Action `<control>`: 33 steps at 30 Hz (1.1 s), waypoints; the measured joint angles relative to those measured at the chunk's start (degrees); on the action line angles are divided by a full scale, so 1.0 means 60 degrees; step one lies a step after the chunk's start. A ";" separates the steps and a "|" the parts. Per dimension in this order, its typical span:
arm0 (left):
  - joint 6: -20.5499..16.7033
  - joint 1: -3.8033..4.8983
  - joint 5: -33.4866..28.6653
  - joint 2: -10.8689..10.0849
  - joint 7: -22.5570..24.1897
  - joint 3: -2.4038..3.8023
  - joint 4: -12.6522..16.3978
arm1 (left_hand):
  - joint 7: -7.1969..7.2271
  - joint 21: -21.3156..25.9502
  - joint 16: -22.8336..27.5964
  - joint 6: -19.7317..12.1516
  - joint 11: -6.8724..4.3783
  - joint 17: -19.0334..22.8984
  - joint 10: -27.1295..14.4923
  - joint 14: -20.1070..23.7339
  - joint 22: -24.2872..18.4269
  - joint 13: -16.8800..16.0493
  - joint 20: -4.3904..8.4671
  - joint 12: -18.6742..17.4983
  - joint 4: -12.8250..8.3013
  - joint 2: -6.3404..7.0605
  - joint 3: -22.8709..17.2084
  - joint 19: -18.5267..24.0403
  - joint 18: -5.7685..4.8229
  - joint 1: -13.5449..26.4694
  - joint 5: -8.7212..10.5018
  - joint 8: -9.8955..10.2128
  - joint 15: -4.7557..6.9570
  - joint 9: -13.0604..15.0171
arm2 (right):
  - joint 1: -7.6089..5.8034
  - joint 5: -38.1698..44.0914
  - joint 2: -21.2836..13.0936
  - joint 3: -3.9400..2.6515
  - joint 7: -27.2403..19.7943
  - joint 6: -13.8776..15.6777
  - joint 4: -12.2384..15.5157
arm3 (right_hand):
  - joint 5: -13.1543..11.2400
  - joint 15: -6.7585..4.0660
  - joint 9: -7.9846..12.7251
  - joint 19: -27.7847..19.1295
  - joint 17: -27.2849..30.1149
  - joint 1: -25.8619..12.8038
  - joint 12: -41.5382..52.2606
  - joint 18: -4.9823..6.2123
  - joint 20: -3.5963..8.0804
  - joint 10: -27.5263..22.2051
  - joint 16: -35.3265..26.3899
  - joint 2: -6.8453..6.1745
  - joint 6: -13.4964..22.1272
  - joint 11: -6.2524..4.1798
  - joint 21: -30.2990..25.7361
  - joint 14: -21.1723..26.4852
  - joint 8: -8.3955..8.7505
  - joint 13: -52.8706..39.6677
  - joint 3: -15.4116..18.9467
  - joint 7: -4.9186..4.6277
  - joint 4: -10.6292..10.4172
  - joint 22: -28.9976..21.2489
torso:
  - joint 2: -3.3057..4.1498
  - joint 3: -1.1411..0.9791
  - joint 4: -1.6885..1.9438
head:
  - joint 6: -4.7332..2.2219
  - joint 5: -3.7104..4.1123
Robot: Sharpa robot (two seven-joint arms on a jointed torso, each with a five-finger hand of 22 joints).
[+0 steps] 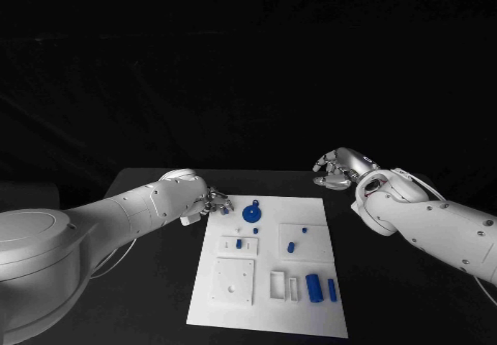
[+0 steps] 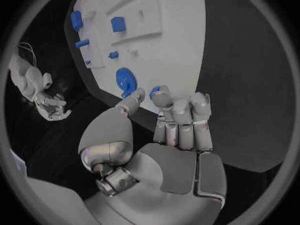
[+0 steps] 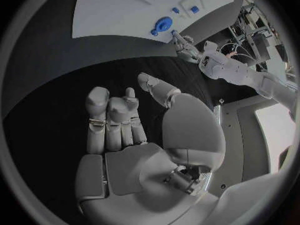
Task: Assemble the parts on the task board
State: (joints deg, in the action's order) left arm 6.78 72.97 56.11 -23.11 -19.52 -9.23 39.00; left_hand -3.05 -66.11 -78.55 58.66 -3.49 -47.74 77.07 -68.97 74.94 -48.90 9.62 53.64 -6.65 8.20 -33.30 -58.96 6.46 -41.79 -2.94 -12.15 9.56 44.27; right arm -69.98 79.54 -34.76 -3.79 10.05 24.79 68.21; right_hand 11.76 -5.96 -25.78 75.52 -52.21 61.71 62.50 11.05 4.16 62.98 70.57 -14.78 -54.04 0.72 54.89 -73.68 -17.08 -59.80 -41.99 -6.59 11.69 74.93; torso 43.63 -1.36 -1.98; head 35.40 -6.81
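The white task board [image 1: 271,269] lies in the middle of the black table. A blue gear [image 1: 252,213] sits near the board's far edge, and the gear [image 2: 125,79] is just ahead of my left fingers. My left hand [image 1: 212,203] hovers at the board's far left corner and has a small blue part [image 2: 155,90] between its open thumb and finger, next to the gear. My right hand [image 1: 337,171] hangs over bare table beyond the board's far right corner, apart from every part. That right hand [image 3: 125,130] holds nothing, its fingers side by side and the thumb apart.
Small blue pegs [image 1: 239,244] [image 1: 291,247] stand in white blocks mid-board. Two blue cylinders [image 1: 313,287] [image 1: 332,290] lie near the front right beside a white frame [image 1: 281,284]. A white square plate [image 1: 235,281] sits front left. Black table surrounds the board.
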 measured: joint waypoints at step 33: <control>-0.0012 0.0000 -0.0143 0.0043 0.0008 0.0002 -0.0173 | -0.0014 -0.0069 -0.0037 -0.0054 -0.0003 0.0009 -0.0002 0.0016 -0.0004 -0.0017 -0.0019 0.0000 -0.0176 -0.0885 -0.0007 0.0014 0.0033 -0.0253 0.0000 0.0000 -0.0017 0.0001 | 0.0000 0.0000 -0.0001 -0.0001 -0.0003 -0.0060 0.0002 | 0.0000 0.0002 0.0000 0.0035 -0.0006 0.0000 0.0000 0.0001 0.0002 0.0000 -0.0030 0.0000 -0.0022 0.0000 -0.0019 0.0001 0.0000 0.0008 0.0000 0.0026 0.0000 -0.0003 | -0.0003 -0.0005 -0.0004 | 0.0005 0.0015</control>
State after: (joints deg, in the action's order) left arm 6.71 72.97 55.25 -22.86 -19.47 -9.22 37.96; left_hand -3.14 -66.53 -78.77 58.33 -3.50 -47.68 77.05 -68.88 74.91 -49.01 9.50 53.64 -7.71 2.89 -33.35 -58.87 6.66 -43.31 -2.94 -12.15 9.46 44.28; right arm -69.98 79.53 -34.76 -3.80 10.03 24.43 68.23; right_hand 11.76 -5.95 -25.78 75.73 -52.25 61.71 62.50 11.06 4.18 62.98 70.40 -14.78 -54.17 0.71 54.78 -73.68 -17.08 -59.75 -41.99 -6.44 11.69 74.91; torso 43.62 -1.40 -2.01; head 35.43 -6.72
